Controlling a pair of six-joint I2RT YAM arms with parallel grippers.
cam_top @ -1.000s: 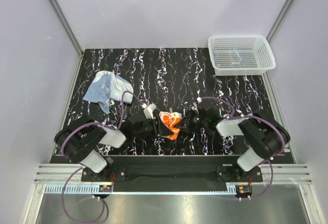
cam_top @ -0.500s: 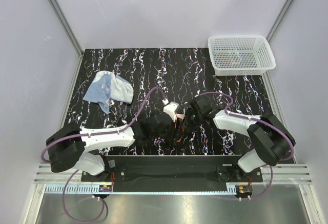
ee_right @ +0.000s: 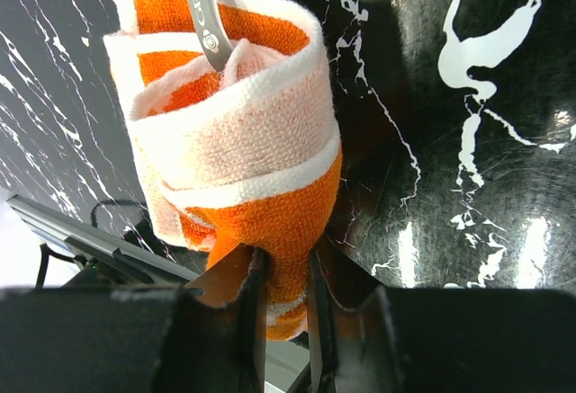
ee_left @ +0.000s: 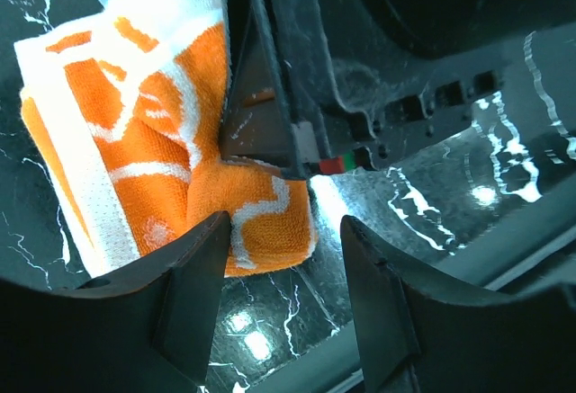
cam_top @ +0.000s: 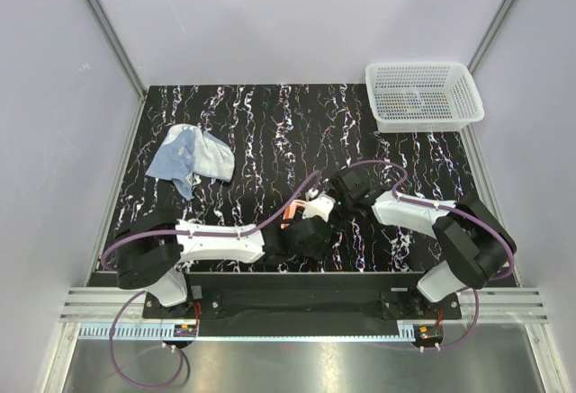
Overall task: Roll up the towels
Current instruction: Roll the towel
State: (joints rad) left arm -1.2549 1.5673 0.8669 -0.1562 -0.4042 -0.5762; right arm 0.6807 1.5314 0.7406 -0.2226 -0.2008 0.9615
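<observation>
Orange towel, white-striped, loosely rolled, lies on the black marbled table near the front edge at centre, between the two grippers. Right gripper: jaws clamped on the roll's orange end flap. Left gripper: jaws apart, one corner of the towel sitting just between the fingers, arm reaching in low from the left. Blue towel crumpled, unrolled, well apart at the table's left. White mesh basket at the far right corner; contents too small to tell.
</observation>
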